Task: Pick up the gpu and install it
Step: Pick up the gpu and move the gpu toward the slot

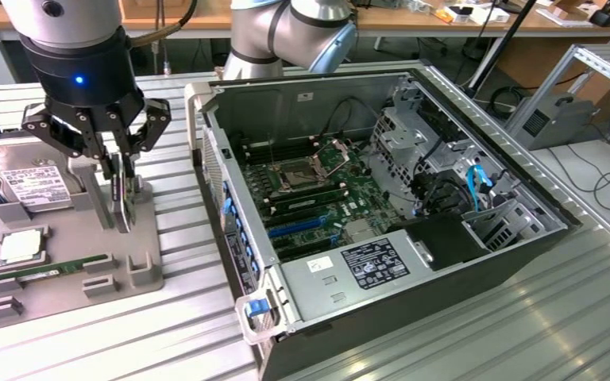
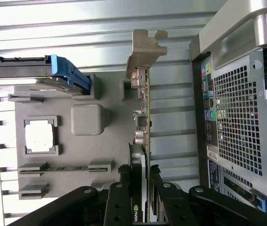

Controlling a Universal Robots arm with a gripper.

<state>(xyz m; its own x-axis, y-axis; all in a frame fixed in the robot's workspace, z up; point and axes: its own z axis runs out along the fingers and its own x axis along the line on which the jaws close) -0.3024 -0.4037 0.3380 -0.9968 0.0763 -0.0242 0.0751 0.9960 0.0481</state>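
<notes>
Across the exterior view's foreground runs a ribbed, silvery metal table (image 1: 443, 341); wooden benches (image 1: 411, 20) line the room behind. An open steel computer case (image 1: 523, 163) sits centre-right, a matte grey moulded tray (image 1: 146, 278) at the left. Above that tray the gpu (image 2: 145, 117) hangs on edge, thin and dark, bent silver bracket (image 2: 143, 52) at one end, the black gripper (image 2: 139, 172) clamped on its flat faces.

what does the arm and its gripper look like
The arm is built of silver-grey tubes with a light blue joint cap. Its wrist end is silver-grey above a round black body carrying a small blue light. The gripper is black, with exposed linkage bars and bolts leading to two slim black fingers. A black cable runs off the wrist.
</notes>
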